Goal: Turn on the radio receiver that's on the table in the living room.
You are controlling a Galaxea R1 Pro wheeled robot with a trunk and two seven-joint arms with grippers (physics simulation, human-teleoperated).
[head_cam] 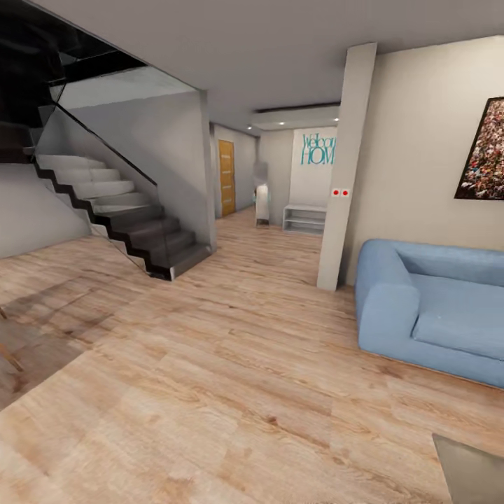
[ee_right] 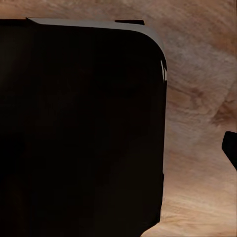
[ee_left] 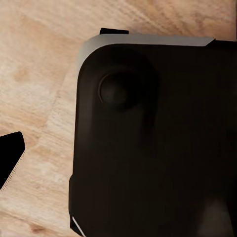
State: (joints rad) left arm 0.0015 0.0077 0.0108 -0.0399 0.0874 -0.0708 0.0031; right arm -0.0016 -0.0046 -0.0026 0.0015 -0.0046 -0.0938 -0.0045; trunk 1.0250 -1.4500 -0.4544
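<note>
Facing sofa (head_cam: 427,308), stairs (head_cam: 119,217) (fingers seemingly unseen)

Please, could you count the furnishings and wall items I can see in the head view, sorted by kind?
Blue sofa: 1
Staircase: 1
Framed picture: 1
Red wall switches: 2
Wooden door: 1
White low shelf: 1
Table corner: 1
Total: 8
</note>
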